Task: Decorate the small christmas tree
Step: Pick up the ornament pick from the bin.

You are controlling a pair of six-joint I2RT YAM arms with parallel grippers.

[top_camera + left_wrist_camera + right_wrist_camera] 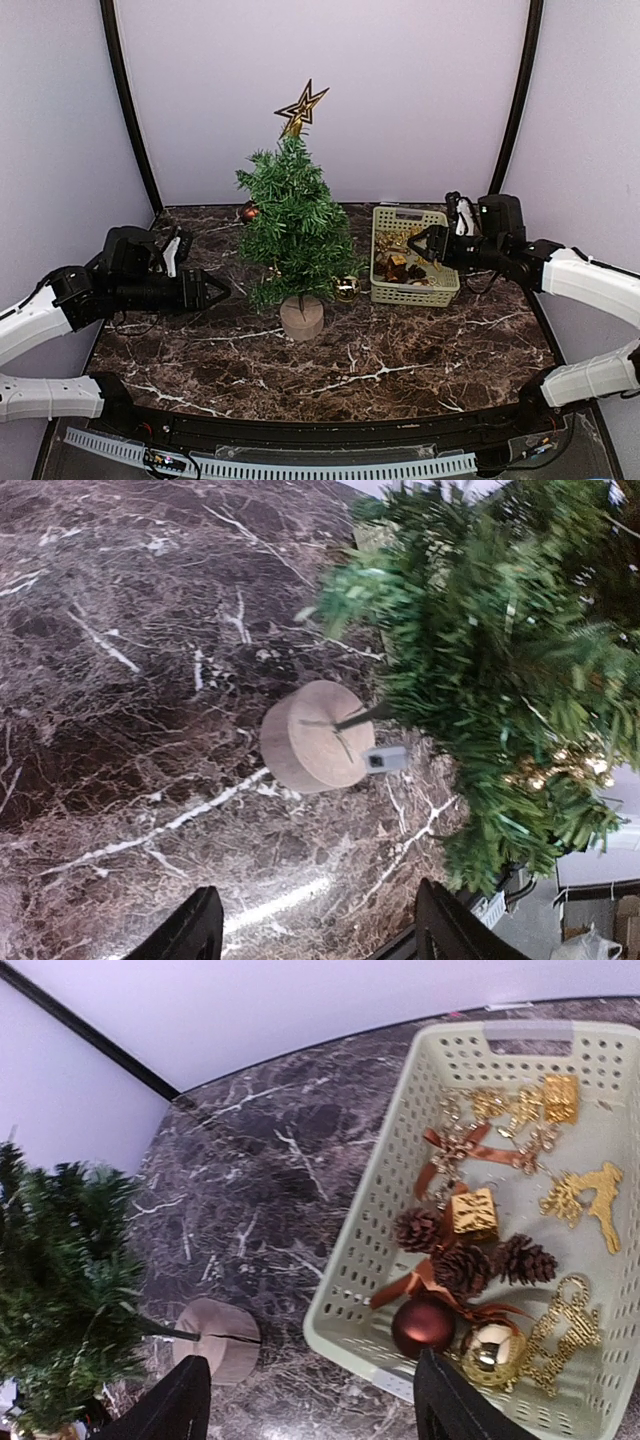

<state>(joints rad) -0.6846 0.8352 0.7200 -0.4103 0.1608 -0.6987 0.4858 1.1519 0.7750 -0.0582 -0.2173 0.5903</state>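
Dark marble tabletop (400, 370) is carrying the small christmas tree (295, 225), which is standing upright at centre on its round stump base (302, 318), with a gold star (301, 106) topping it. Left gripper (222, 290) is hovering just left of the lower branches, jaws parted, gripping nothing. Right gripper (415, 242) is hanging over the pale green basket (377, 262), jaws likewise wide and empty. Recommendation: right arm should be descending on one ornament only, such as the dark red ball (423, 1325), closing clear of the neighbouring pine cones (465, 1260).
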